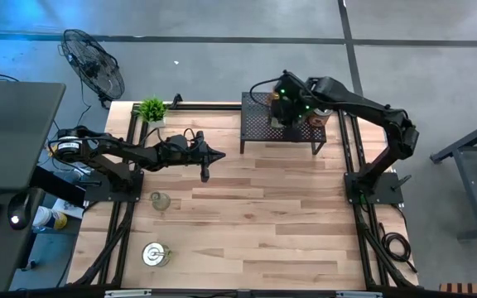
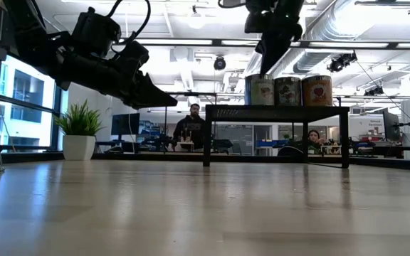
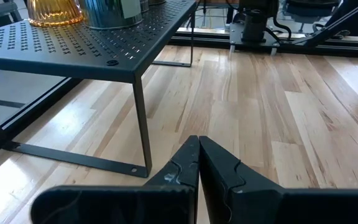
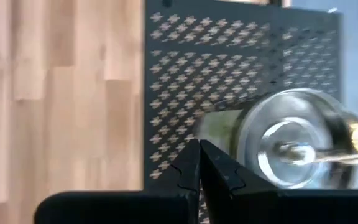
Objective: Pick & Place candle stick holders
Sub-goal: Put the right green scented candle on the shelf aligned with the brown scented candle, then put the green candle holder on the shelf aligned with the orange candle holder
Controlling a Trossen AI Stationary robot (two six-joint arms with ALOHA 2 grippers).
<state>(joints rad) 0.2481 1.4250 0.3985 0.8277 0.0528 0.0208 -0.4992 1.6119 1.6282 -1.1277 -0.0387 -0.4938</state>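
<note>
The wooden table takes most of the high view, and the black mesh rack stands along its far edge with several candle stick holders on top; the low view shows three of them in a row, the left wrist view an amber glass one beside a silver one. The right gripper hangs straight over that crowded rack, fingers pressed together and holding nothing, directly beside a shiny silver holder. That is the big risk, I'd say: a closed tip coming down among packed pieces could clip a rim and knock a holder over or off the rack. The left gripper hovers above the table just in front of the rack's near left leg, fingers also pressed together and empty; a careless sweep forward could catch that leg and jolt everything on top. Two holders are left on the table near the left arm's base: a silver one close to the front edge and a small glass one behind it. The glass piece looks slick and light, so an off-centre pinch might squirt it away. The small potted plant at the far left corner seems clear of both arms.
</note>
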